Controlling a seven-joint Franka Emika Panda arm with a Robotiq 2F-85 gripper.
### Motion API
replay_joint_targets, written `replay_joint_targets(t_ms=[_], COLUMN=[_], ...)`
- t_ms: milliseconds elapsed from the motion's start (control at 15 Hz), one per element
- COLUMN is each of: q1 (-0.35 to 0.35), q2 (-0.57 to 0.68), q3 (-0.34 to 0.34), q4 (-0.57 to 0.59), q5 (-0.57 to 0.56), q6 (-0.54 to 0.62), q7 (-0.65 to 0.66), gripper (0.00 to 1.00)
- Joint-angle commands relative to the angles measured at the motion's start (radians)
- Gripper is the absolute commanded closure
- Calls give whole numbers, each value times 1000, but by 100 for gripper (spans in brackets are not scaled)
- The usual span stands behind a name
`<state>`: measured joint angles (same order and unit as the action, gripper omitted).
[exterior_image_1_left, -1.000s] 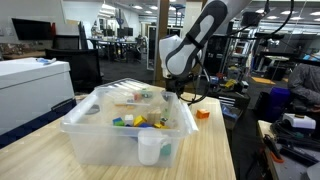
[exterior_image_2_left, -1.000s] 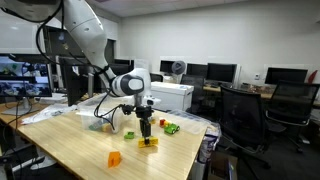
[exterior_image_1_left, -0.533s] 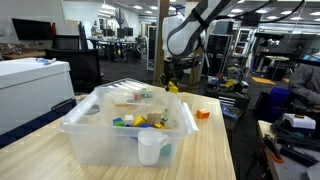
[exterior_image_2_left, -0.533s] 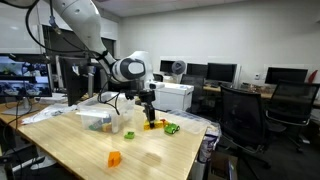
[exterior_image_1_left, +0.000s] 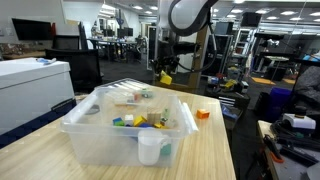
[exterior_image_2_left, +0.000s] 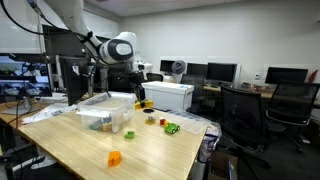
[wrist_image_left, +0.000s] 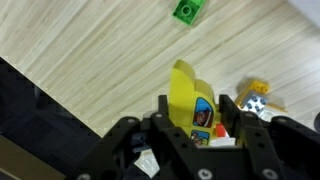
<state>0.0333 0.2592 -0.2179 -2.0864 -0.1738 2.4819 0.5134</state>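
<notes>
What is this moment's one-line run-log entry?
claw: shut on yellow block | position: above table, beside clear bin | loose: green block, orange block

The fingers (wrist_image_left: 130, 140) hide the base of the yellow toy (wrist_image_left: 188, 95); pieces inside the bin (exterior_image_1_left: 100, 138) are indistinct.

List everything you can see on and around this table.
bin: one, clear, mid-table, mixed coloured toys inside
cup: one, white, inside the bin
orange block: one, orange, on the table beside the bin
green block: one, green, on the table apart from the bin
small toy: one, yellow, on the table
table: one, light wood
monitors: several, dark, on desks behind
yellow toy: one, yellow, held above the table
gripper: one, black, shut on the yellow toy
</notes>
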Motion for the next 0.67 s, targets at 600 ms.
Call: replay_joint_targets(t_ms=[600], q1=[47], q2=[-430], q3=[214], q4=[-459], q5=[-71], q6=[123], q7=[-109], gripper=[72])
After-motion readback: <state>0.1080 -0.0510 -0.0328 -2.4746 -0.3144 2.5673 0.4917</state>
